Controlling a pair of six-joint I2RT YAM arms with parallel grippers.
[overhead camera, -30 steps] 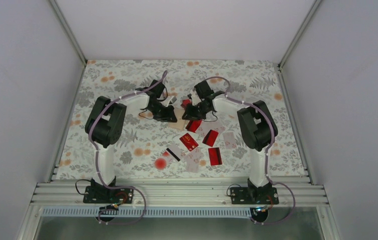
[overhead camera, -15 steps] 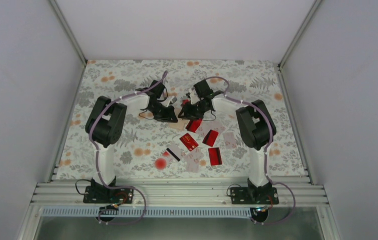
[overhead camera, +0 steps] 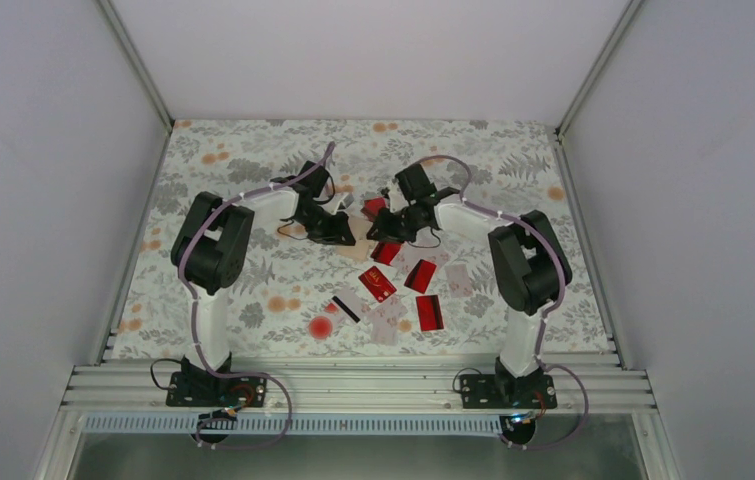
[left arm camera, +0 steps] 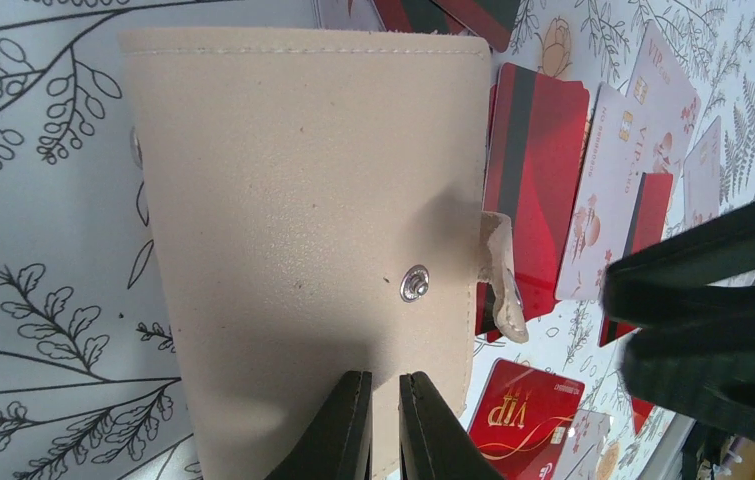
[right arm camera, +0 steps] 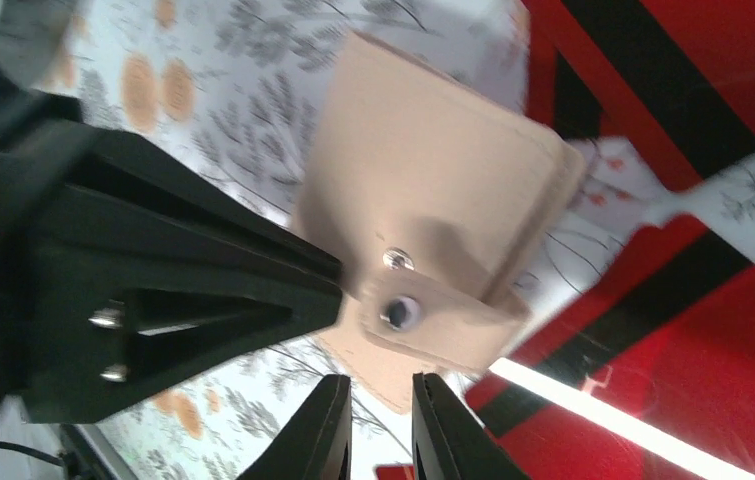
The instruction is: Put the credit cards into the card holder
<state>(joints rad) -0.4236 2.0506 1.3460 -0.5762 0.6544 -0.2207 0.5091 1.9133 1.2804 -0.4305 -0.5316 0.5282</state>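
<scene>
L fingers (left arm camera: 385, 420): shut and resting on top of the card holder (left arm camera: 303, 200), w/ the body stretching away past the tips, over the counter (left arm camera: 43, 250).
R fingers (right arm camera: 381, 428): sitting nearly together w/ the snap flap (right arm camera: 403, 312) right at their tips. Can't tell if they're pinching it.
Credit cards (left arm camera: 538, 180): lying loose beside the holder, off to the right of the L fingertips. None showing inside.
Step, I reckon: lifting the unsnapped flap to open the holder.
Doing it well: L should be holding firm w/o twisting. R should be catching only the flap's lip and peeling slowly, not dragging the whole holder.
</scene>
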